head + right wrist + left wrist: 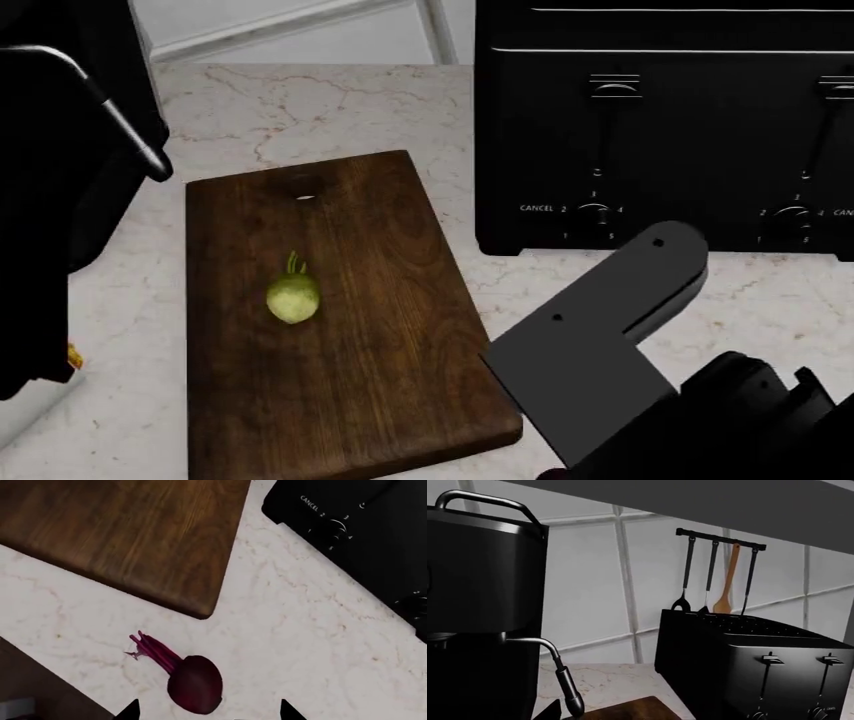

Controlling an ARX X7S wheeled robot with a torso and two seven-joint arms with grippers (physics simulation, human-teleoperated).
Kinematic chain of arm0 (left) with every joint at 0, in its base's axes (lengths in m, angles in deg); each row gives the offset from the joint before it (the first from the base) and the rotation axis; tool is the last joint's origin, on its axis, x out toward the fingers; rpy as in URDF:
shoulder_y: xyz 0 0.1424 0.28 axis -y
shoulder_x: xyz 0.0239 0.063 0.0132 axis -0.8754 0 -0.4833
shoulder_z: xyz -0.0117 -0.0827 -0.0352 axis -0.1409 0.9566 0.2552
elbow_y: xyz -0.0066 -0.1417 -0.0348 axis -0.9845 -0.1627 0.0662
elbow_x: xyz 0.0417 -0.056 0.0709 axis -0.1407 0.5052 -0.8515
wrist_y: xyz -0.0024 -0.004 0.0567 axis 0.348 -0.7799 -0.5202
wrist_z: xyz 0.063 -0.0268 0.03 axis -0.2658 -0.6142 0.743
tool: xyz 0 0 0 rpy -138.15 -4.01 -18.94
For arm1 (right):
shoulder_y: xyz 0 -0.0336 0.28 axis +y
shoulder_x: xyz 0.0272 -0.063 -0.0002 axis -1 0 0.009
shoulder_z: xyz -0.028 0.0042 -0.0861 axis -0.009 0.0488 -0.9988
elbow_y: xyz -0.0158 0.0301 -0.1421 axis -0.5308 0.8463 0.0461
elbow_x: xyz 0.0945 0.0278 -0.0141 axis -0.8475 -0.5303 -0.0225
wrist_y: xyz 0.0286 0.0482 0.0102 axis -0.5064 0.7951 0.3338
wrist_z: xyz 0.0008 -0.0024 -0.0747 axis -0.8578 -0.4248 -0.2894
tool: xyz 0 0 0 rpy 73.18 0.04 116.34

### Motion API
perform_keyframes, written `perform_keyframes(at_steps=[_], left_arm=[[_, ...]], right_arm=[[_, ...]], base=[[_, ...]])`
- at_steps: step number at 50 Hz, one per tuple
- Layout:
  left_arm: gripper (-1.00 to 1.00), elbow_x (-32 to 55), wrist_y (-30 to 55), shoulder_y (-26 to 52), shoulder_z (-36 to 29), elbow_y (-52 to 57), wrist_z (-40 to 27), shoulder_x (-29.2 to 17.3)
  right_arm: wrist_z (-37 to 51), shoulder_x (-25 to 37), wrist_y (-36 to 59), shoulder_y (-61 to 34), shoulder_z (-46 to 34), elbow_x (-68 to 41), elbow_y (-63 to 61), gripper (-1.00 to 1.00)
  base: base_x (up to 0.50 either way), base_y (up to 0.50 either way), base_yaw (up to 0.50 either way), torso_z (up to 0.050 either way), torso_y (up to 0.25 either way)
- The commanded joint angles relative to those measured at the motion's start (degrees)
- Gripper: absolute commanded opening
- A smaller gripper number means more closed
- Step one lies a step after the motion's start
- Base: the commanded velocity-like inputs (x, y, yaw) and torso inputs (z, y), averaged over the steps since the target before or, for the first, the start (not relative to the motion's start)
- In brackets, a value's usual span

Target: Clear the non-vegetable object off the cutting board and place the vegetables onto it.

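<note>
The yellow-green bulb (292, 297) already lies mid cutting board (387, 230), so only the beet (195, 683) remains, on the marble surface (293, 645) just off the board's corner. The right hand (208, 715) hovers above it, fingers apart, apparently to grasp it. The left hand is partly in view.

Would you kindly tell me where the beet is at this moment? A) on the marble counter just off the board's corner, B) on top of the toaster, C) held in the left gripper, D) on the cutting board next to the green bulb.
A: the right wrist view shows the beet lying on the marble counter, clear of the cutting board corner.
</note>
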State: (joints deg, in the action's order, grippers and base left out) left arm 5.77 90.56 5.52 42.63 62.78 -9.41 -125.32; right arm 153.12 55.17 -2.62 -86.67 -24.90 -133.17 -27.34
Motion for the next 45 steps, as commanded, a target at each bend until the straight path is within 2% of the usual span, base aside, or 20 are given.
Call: perform_keyframes(at_steps=[1,15,24,45], left_arm=[[1.00,-0.64,-0.46,-1.00,0.11,0.24,0.05,0.15],[1.00,-0.34,-0.76,-1.41,0.79,0.73,-0.48,-0.61],[1.00,-0.52,-0.18,-0.62,0.49,0.94,-1.12,-0.66],[1.00,-0.93,-0.10,-0.86,0.83,1.29,-2.01,-1.27]], right_arm=[[-0.01,-2.49,4.34,-6.12,-5.13,-3.02,3.78,1.00],[-3.63,-5.66,11.00,-8.11,-6.65,0.08,10.59,1.00],[-7.46,-7.61,12.43,-4.47,-3.95,4.33,12.67,1.00],[-13.80,-7.70,13.90,1.81,-0.11,11.10,14.77,1.00]], base=[[0.00,0.00,0.00,0.000,0.000],[0.00,0.00,0.00,0.000,0.000],[0.00,0.00,0.00,0.000,0.000],[0.00,0.00,0.00,0.000,0.000]])
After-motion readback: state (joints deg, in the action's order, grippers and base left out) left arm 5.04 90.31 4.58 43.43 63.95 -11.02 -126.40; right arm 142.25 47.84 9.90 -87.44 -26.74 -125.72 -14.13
